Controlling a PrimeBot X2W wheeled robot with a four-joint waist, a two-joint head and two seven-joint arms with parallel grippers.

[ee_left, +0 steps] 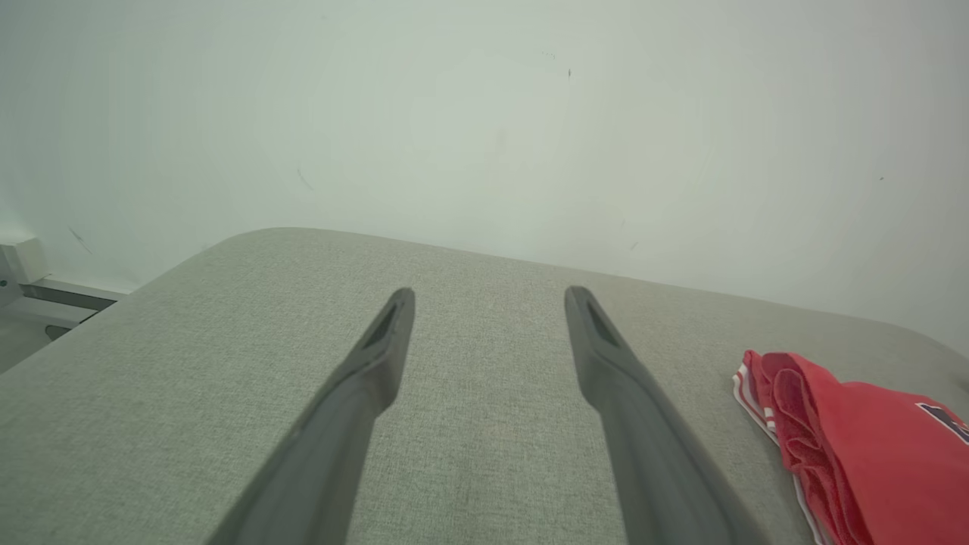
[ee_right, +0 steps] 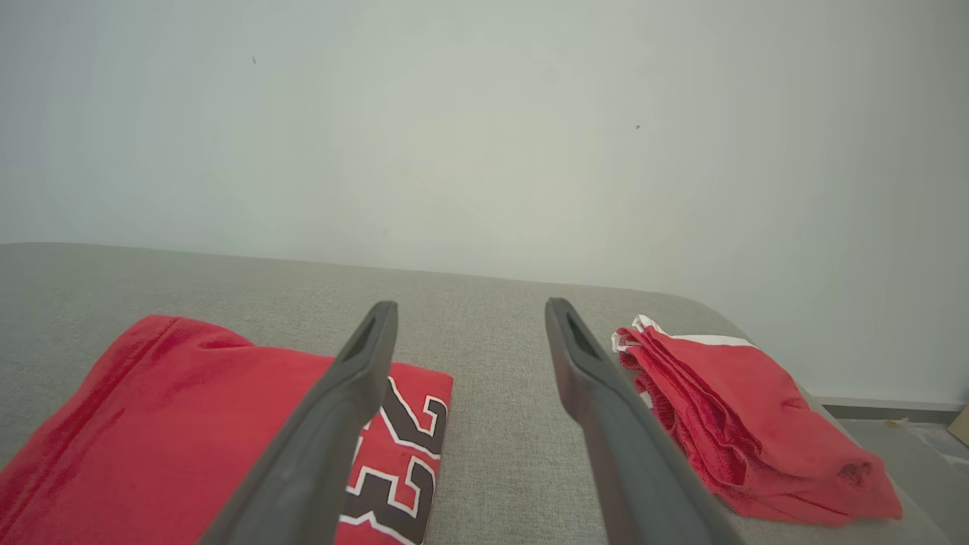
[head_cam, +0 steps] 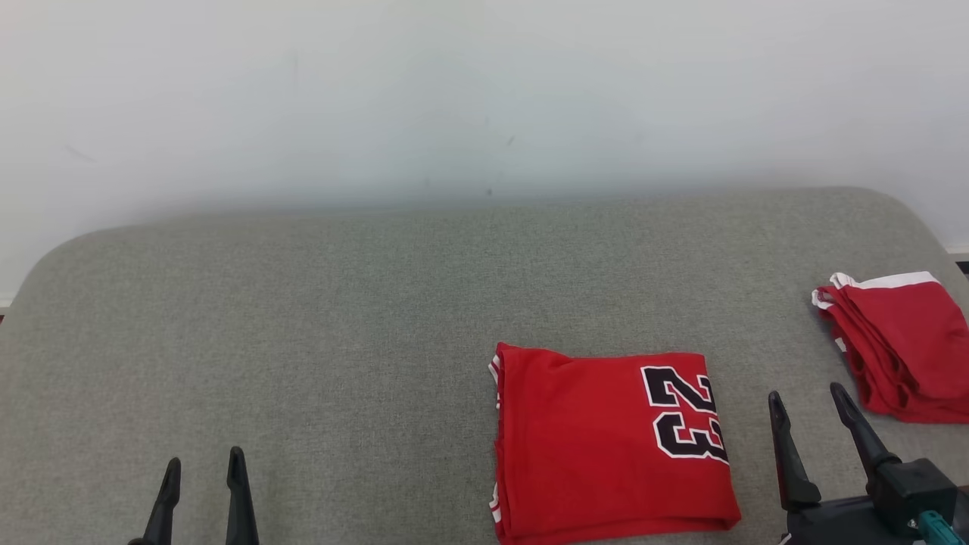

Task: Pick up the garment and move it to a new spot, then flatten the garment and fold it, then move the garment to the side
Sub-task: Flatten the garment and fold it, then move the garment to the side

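folded red garment (head_cam: 598, 446) lies on grey surface (head_cam: 303, 341).

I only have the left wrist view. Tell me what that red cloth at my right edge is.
Observer: It is a red jersey, folded into a neat rectangle, with a black 23 facing up.
Operator: Report any other clothes out there.
Observer: A second red garment, folded and trimmed in white, lies apart from it at the right end of the cushion.
Operator: Give me the right arm's position.
Observer: The right gripper sits over the gap between the two garments, fingers open, holding nothing.
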